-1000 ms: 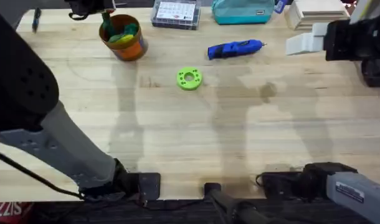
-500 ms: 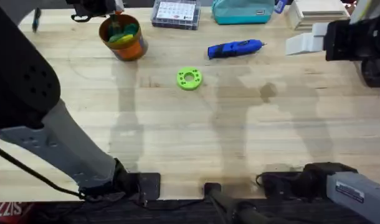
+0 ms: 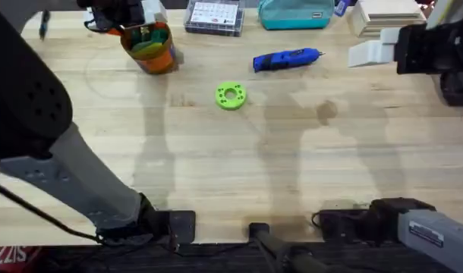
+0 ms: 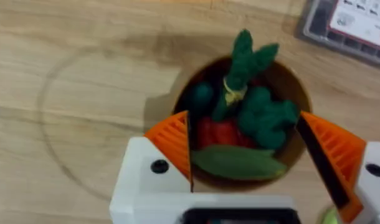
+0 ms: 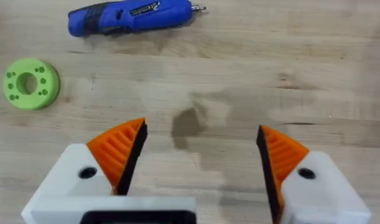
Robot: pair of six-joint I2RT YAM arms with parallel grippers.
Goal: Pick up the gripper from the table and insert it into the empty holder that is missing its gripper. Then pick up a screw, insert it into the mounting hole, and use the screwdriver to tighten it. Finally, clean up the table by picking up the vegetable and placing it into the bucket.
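A light wooden table point(image 3: 239, 159) seen from above. Near its far left corner stands an orange bucket point(image 3: 150, 47) holding green and yellow toy pieces. The left gripper point(image 3: 129, 13) hangs right over the bucket, at the table's far edge. In the left wrist view, the gripper's point(image 4: 246, 155) white fingers with orange ribbed pads point(image 4: 172, 142) are spread wide, with one pad on each side of the bucket's point(image 4: 296, 134) opening, and they hold nothing. Inside the bucket lies the vegetable point(image 4: 246, 62), a dark-green leafy piece tied with a yellow band, resting on a red piece and a flat green leaf.

The blue screwdriver point(image 3: 285, 59) lies flat near the middle of the far edge, its metal bit pointing toward the right edge. A lime-green ring point(image 3: 231, 95) sits just in front of it, toward the table's centre. Along the far edge are a clear parts box point(image 3: 213, 16), a teal pouch point(image 3: 295, 14) and a stack of pale wooden blocks point(image 3: 385, 15).

The right gripper point(image 3: 376, 51) is above the far right part of the table. In the right wrist view its point(image 5: 199, 155) orange pads point(image 5: 119, 151) are wide apart and empty, above bare wood, with the screwdriver point(image 5: 131, 17) and ring point(image 5: 30, 84) farther off.
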